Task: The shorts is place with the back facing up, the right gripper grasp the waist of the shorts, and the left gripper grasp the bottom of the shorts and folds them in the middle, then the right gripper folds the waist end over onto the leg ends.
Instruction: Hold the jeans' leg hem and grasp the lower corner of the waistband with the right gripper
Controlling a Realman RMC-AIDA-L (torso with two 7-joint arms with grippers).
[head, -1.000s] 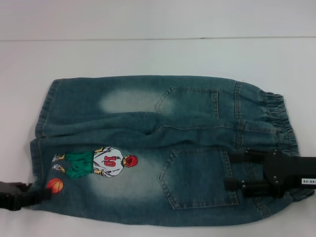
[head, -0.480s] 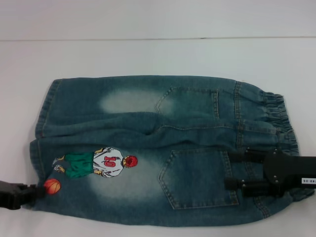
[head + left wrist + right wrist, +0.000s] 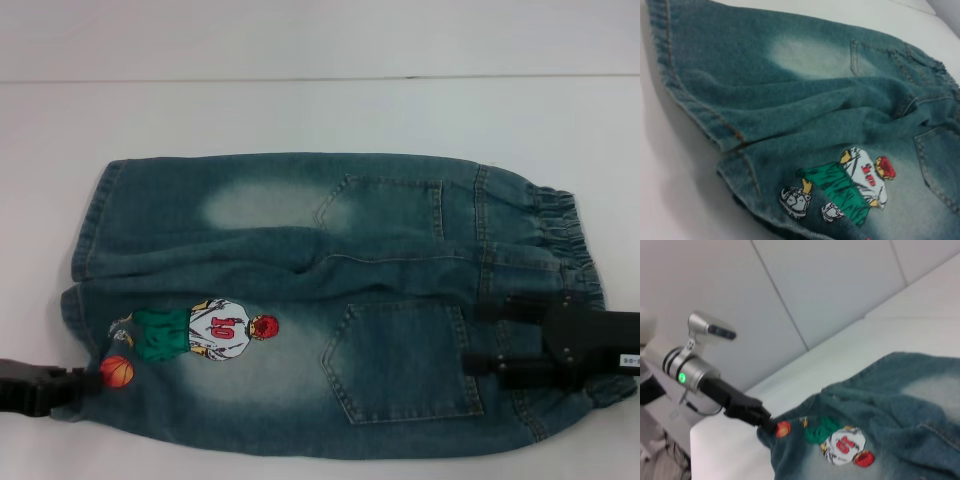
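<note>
The shorts (image 3: 300,300) lie flat with the back pockets up. The ruffled waist (image 3: 560,225) is on the right and the leg ends (image 3: 90,220) on the left. My right gripper (image 3: 473,335) is open over the near part of the waistband, with both fingertips at the near pocket's outer edge. My left gripper (image 3: 82,382) is at the near leg's hem corner, beside the basketball print (image 3: 117,371). In the right wrist view the left gripper (image 3: 765,424) is shut on that hem, which is slightly raised. The left wrist view shows the shorts' hems (image 3: 730,135) and the player print close up.
The shorts rest on a white table (image 3: 300,110) whose far edge meets a pale wall. The right wrist view shows the table's left edge (image 3: 705,440) dropping off below the left arm. Bare table surrounds the shorts on the far side and the left.
The left gripper's tip pushed into the near hem corner, and the basketball print shifted with the fabric. The right gripper slid slightly to the right and away, still open.
</note>
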